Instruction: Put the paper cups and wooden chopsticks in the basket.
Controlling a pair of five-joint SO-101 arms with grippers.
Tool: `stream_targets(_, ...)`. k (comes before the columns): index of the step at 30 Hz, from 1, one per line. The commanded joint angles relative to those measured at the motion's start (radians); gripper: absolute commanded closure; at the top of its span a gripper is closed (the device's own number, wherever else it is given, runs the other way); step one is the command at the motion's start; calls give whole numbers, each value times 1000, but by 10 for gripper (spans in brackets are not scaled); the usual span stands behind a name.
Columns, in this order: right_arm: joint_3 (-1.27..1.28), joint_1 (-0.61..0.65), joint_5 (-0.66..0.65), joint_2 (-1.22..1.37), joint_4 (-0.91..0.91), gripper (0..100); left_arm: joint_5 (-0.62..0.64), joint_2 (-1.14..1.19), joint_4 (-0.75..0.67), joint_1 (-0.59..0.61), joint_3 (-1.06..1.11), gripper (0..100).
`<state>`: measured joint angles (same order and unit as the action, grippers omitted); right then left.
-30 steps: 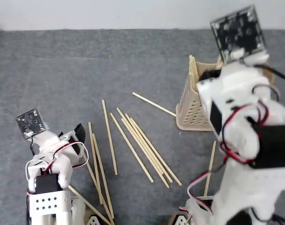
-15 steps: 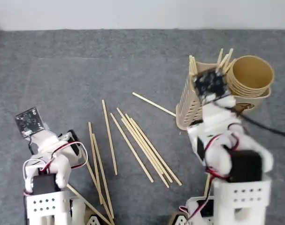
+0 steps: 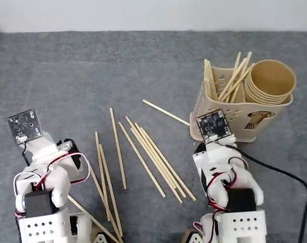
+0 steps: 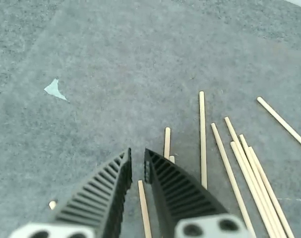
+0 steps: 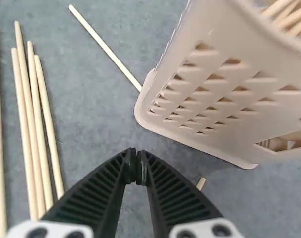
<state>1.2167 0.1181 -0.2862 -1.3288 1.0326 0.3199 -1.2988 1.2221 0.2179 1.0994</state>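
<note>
High view: right gripper (image 5: pixel 136 157), shut and empty, has drawn back from above the basket (image 3: pixel 219 119) to just beside it, leaving the cups (image 3: pixel 270 81) stacked inside, while the left gripper (image 4: pixel 137 154), slightly parted, hangs over loose chopsticks (image 3: pixel 153 157) left of the basket, which remain to be collected.

Cream basket (image 3: pixel 201 114) at two o'clock, walls patterned with slots; tan cups (image 3: pixel 270 81); pale wooden chopsticks (image 3: pixel 153 154); flecked grey table (image 3: pixel 67 66).
</note>
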Motion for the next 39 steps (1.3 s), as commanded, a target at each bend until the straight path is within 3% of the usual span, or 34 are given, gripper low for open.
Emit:
stream_targets(1,61,-2,17,-33,-84,991,-32,25,29,-55,-59,961)
stream_targets(6,130,-21,78,-76,-114,991,-34,232,57,-94,-151,961)
stream_targets(20,262,-33,81,-278,-108,991,-97,1039,61,-101,-506,955)
stream_targets(23,272,-33,81,-302,-107,991,-106,1163,61,-121,-564,903)
stream_targets(28,276,-36,81,-312,-99,991,-103,1250,54,-160,-584,750)
stream_targets(39,269,-35,81,-314,-79,991,-103,1264,6,-166,-561,827)
